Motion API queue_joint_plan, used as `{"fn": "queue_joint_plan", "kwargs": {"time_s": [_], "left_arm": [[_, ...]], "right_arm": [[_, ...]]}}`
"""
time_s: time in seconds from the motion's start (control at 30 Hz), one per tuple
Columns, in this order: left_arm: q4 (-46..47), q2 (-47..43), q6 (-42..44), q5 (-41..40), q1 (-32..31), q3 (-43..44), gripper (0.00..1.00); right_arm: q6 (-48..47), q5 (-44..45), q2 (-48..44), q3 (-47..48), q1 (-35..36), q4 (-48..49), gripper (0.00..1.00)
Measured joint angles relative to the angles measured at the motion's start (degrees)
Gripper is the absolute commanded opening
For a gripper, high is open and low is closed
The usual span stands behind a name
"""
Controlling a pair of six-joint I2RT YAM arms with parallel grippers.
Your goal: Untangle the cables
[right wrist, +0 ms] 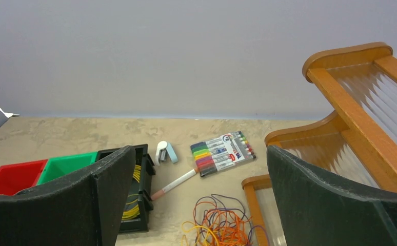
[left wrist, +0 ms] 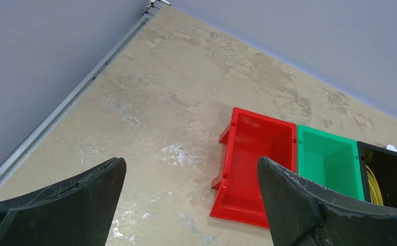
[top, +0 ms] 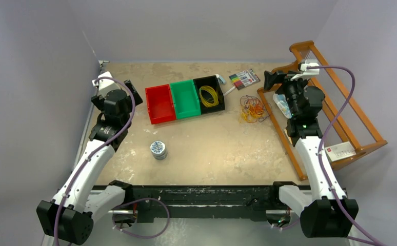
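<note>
A tangle of orange, yellow and purple cables (top: 252, 108) lies on the table right of the bins; in the right wrist view the cables (right wrist: 222, 225) sit at the bottom, below and between my fingers. A yellow cable coil (top: 209, 96) rests in the black bin (top: 206, 80), and that yellow coil (right wrist: 130, 205) also peeks out beside my right gripper's left finger. My right gripper (top: 270, 80) hovers open just right of the tangle, with nothing in the right gripper (right wrist: 200, 151). The left gripper (top: 131, 88) is open and empty left of the red bin (top: 160, 105); past the left gripper (left wrist: 190, 164) the table and the bins show.
The green bin (top: 184, 99) sits between the red and black ones. A marker pack (top: 244, 78), a loose pen (right wrist: 173, 184) and a small white-blue stapler (right wrist: 165, 152) lie behind the tangle. A wooden rack (top: 340, 118) runs along the right edge. A small tin (top: 158, 149) stands at the front left of the table.
</note>
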Motion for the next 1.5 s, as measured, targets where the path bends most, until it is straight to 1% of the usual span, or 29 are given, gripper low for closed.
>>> {"fn": "queue_joint_plan", "kwargs": {"time_s": [0.4,0.67,0.73,1.03,1.2,1.37,1.5], "left_arm": [[0.20,-0.17,-0.24,-0.79,0.00,0.00,1.00],[-0.61,1.62,-0.50,-1.18,0.00,0.26,1.00],[-1.31,2.27,-0.52,-1.18,0.00,0.42,1.00],[-3.56,4.63,-1.18,-0.68,0.02,0.81,1.00],[-4.72,6.62,-1.55,1.03,0.02,0.90,1.00],[-4.74,6.75,-2.36,3.96,0.02,0.90,1.00],[-4.72,6.86,-2.99,5.62,0.02,0.90,1.00]], "right_arm": [[0.63,2.27,0.00,-1.03,0.00,0.52,0.99],[5.55,5.11,0.37,-1.01,0.00,0.20,0.99],[6.27,5.44,1.57,-0.33,0.00,-1.20,0.99],[4.35,2.75,13.81,8.11,0.79,-10.21,0.99],[3.15,3.13,22.99,13.27,6.23,-13.66,0.99],[3.93,2.23,32.89,17.44,11.67,-14.14,0.99],[5.73,0.46,40.35,19.50,13.29,-13.99,0.99]]}}
